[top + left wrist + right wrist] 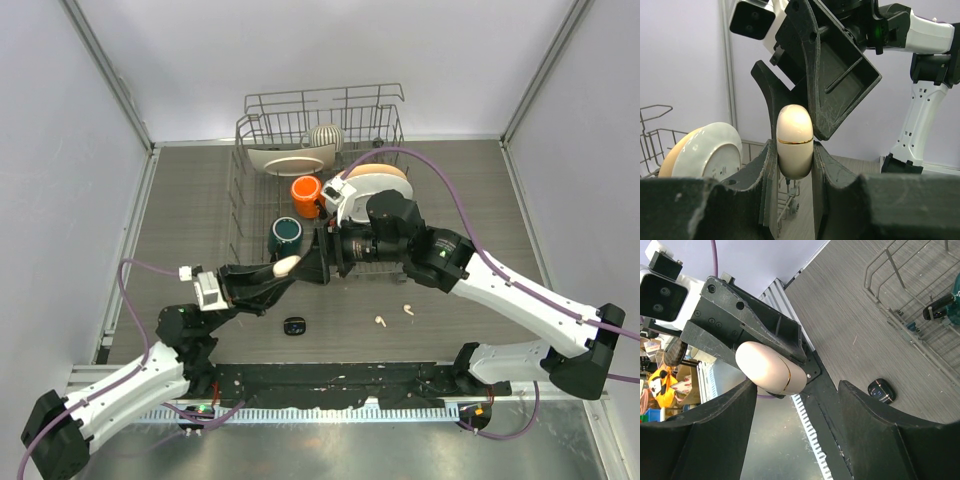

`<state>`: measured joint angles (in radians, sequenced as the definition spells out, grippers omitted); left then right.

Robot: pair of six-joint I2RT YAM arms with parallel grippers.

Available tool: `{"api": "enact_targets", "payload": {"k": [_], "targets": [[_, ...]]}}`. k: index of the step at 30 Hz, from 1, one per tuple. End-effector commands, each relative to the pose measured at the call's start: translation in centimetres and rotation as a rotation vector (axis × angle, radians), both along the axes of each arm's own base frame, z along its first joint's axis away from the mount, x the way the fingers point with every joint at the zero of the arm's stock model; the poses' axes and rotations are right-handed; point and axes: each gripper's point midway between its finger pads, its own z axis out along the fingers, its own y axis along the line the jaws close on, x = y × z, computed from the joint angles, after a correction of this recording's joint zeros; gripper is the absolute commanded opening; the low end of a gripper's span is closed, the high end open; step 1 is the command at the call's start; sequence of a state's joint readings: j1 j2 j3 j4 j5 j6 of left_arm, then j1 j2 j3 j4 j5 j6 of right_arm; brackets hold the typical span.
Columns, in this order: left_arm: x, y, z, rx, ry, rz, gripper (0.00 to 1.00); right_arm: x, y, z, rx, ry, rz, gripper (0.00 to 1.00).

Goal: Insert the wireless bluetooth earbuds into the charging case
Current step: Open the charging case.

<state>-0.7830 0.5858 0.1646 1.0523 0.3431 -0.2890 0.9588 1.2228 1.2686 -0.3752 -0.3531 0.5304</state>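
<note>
Cream-white egg-shaped charging case with thin gold seam [795, 137] was closed, raised above table, pinched between left gripper [286, 268] fingers. Right gripper [795, 405] jaws stood spread, tips beside case; contact unclear. Two cream-white stemmed earbuds [380, 321] lay on grey wood-grain table [200, 200], near small glossy black case [294, 326].
</note>
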Motion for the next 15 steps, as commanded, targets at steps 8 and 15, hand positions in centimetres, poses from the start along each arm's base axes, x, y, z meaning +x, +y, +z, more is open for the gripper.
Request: {"api": "enact_targets", "payload": {"k": [8,15], "targets": [[-3.01,-0.89,0.6,0.051,-0.082,-0.137,0.0,2.02,0.79,4.01,0.149,-0.013,-0.081,0.71],[-2.97,-0.84,0.5,0.054,-0.082,-0.131,0.0,2.17,0.89,3.9,0.156,0.01,-0.075,0.71]]}}
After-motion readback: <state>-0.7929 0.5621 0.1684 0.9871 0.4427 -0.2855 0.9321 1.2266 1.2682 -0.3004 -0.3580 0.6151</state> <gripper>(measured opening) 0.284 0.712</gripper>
